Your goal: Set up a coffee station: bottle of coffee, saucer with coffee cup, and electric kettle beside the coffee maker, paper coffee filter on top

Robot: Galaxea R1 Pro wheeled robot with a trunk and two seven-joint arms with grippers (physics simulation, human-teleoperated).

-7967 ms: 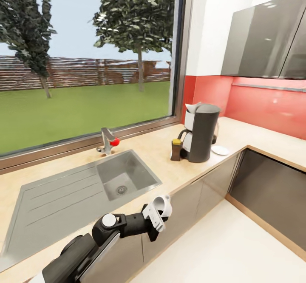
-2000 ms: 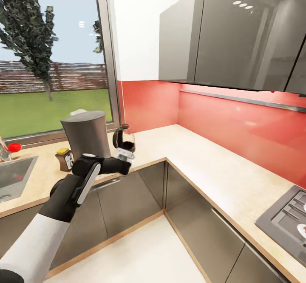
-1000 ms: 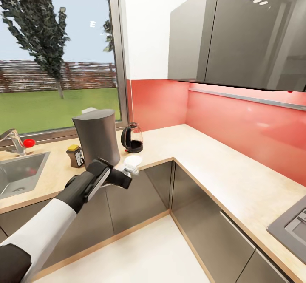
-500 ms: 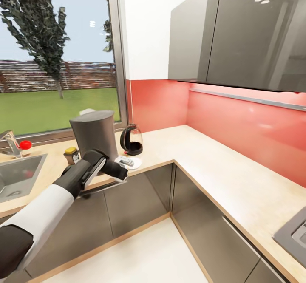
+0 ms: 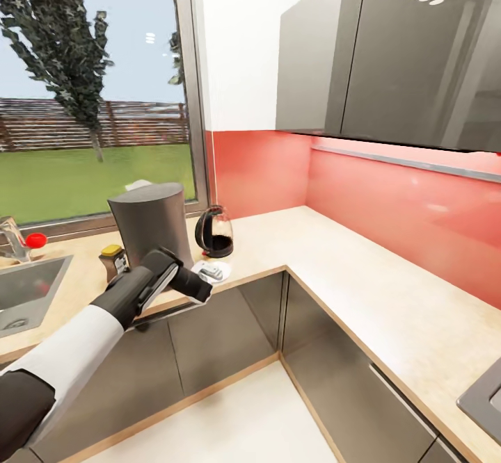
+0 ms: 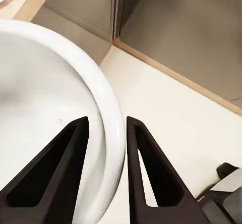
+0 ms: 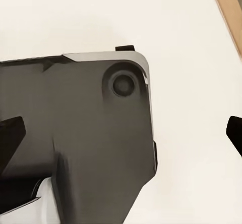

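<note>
The tall dark grey coffee maker (image 5: 149, 223) stands on the kitchen countertop (image 5: 327, 261) by the window. A pale paper coffee filter (image 5: 138, 185) peeks up behind its top. The bottle of coffee (image 5: 113, 260) with a yellow lid stands to its left and the glass electric kettle (image 5: 216, 232) to its right. In front of the kettle lies the white saucer (image 5: 224, 267). My left gripper (image 5: 211, 274) is over the floor, short of the saucer, shut on the rim of the white coffee cup (image 6: 45, 108). I cannot tell whether cup and saucer touch. My right gripper (image 7: 122, 133) is open above the robot's dark base.
A steel sink (image 5: 24, 289) and a tap with a red knob (image 5: 31, 240) lie at the left. Grey wall cabinets (image 5: 390, 53) hang above the red backsplash. A hob corner (image 5: 487, 397) shows at the lower right. Dark cabinet fronts (image 5: 229, 324) line the white floor.
Over the last second my left arm has hardly moved the cup. The head camera has shifted slightly.
</note>
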